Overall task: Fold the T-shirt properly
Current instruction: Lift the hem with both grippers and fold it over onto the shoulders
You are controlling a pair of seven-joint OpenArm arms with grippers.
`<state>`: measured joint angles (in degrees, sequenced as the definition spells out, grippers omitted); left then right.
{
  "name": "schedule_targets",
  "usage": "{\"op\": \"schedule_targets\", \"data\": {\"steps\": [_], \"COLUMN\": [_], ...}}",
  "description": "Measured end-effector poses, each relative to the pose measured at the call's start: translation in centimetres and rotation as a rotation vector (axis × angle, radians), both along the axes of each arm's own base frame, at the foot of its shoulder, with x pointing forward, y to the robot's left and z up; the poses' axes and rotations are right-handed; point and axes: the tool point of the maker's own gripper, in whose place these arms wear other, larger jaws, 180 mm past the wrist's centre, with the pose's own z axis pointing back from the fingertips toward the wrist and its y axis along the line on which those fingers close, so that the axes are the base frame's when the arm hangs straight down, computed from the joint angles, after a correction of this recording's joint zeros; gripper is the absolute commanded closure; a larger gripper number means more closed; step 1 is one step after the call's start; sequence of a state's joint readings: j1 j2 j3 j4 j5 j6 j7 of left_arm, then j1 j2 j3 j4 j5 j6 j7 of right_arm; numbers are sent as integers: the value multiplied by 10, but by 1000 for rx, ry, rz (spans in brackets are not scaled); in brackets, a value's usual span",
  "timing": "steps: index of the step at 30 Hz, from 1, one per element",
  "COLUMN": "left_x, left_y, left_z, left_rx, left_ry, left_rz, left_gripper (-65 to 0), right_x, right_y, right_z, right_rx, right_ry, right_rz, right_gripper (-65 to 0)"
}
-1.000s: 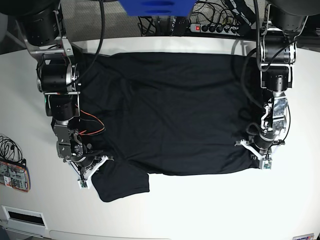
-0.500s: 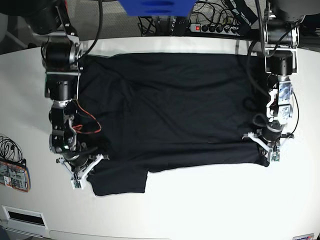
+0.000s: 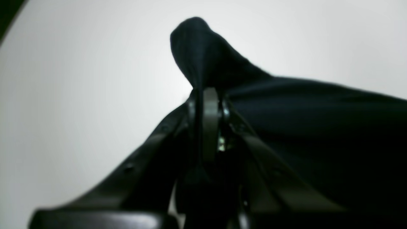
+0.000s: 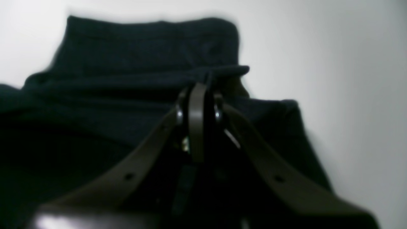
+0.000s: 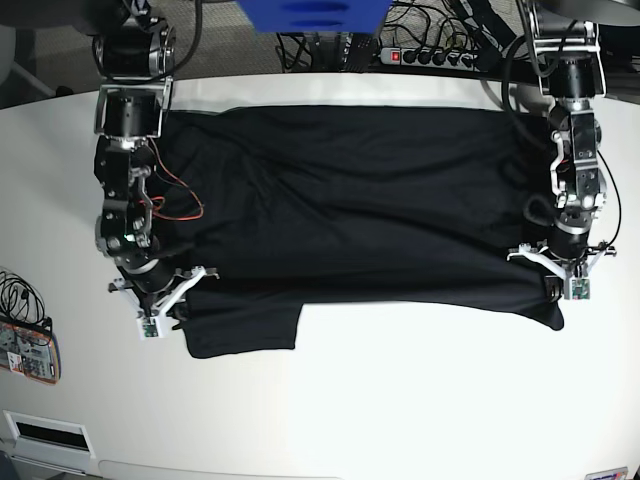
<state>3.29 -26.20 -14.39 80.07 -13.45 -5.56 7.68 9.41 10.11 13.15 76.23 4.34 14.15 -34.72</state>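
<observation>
White table [image 5: 400, 400], smooth and rounded along the far edge. Had the black T-shirt [image 5: 350, 220] spread across its far half, mostly flat, stretched nearly side to side, one sleeve [image 5: 240, 335] sticking out toward the near edge on the base view's left, a small corner drooping at the opposite end. Also had a little gadget with a coiled cable [image 5: 25, 345] at the left edge, and a white vented box [image 5: 45, 435] down in the near-left corner. Rest was bare white surface.
</observation>
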Motion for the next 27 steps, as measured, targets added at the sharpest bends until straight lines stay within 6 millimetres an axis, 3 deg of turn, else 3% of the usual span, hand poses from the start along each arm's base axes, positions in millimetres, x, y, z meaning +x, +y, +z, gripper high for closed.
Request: {"op": "schedule_targets", "data": {"steps": [4,10,12,14,16,18,22,27], "left_x": [-11,-28,-38,-46,-57,-64,-84,-112], "left_y": [3,-8,-18,-27,-28,-26,-34,-39], "left_z": [3,12,11,23,35,33,33,7], "left_rx": [6,26,13,3,-3,-6,10,-18], "left_ry": [1,-15,-12,-44,-86,-73,-57,36], "left_rz": [8,-25,-29,-30,-21,1,-24,-5], "left_gripper": [0,0,0,0,0,0,0,0], "right_x": [-19,-19,-33,-49,-59,-65,-88,-112], "right_y": [-4,-9,-17,-22,-27,-27,-23,-24], "right_z": [-8,42,45,47,51,55,47,27], "right_rx": [-33,-77,-95,-114,-128,-131,-141,-150], "right_ry": [63,-61,-61,-58,-64,-79,-52,23], "right_rz": [4,9,-10,-24,-31,-29,-17,-15], "right_gripper": [0,0,0,0,0,0,0,0]}}
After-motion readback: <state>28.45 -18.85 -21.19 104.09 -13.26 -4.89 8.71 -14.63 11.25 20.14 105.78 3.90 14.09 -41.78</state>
